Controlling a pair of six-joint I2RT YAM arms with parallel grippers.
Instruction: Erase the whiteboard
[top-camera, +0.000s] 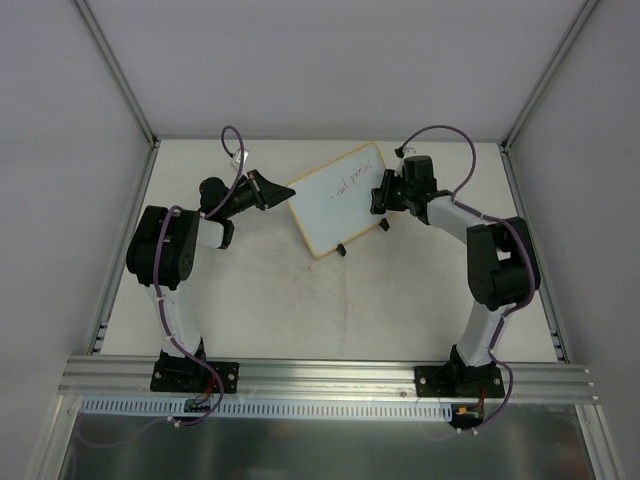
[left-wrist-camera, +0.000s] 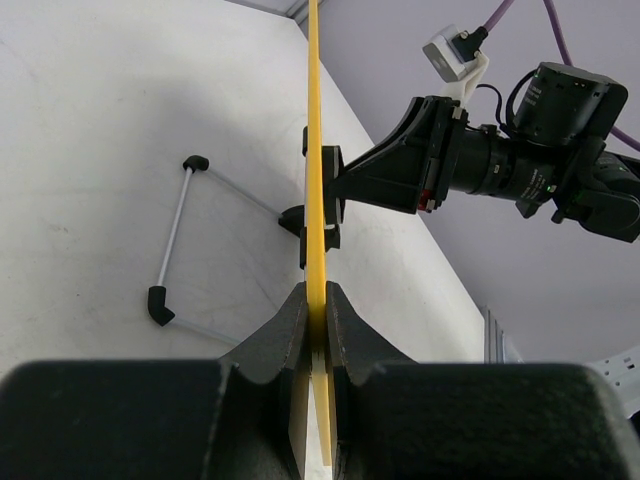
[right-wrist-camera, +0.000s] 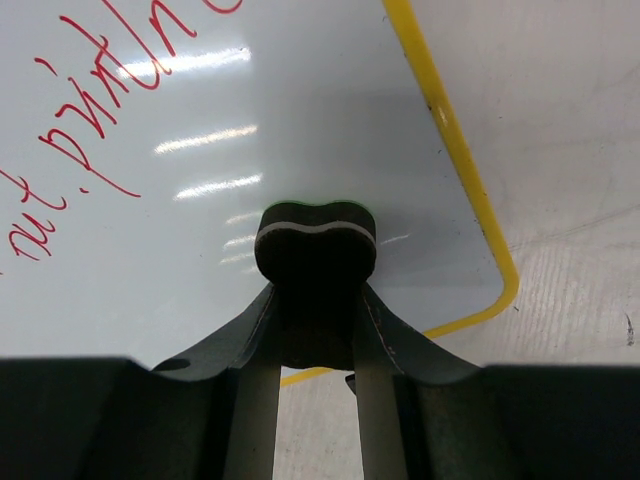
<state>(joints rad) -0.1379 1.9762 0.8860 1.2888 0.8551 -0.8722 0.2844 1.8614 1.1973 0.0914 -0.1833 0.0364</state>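
Observation:
The whiteboard (top-camera: 340, 198) with a yellow frame and red handwriting lies tilted in the middle of the table. My left gripper (top-camera: 268, 190) is shut on its left edge; the left wrist view shows the yellow frame (left-wrist-camera: 316, 180) edge-on between the fingers. My right gripper (top-camera: 381, 192) is shut on a small black eraser (right-wrist-camera: 316, 250) and holds it against the white surface near the board's right corner (right-wrist-camera: 300, 130). The red writing (right-wrist-camera: 90, 110) lies left of the eraser. A black clip foot (top-camera: 341, 250) shows at the board's near edge.
White enclosure walls surround the table (top-camera: 300, 300). An aluminium rail (top-camera: 320, 375) runs along the near edge by the arm bases. The right arm (left-wrist-camera: 520, 160) shows beyond the board in the left wrist view.

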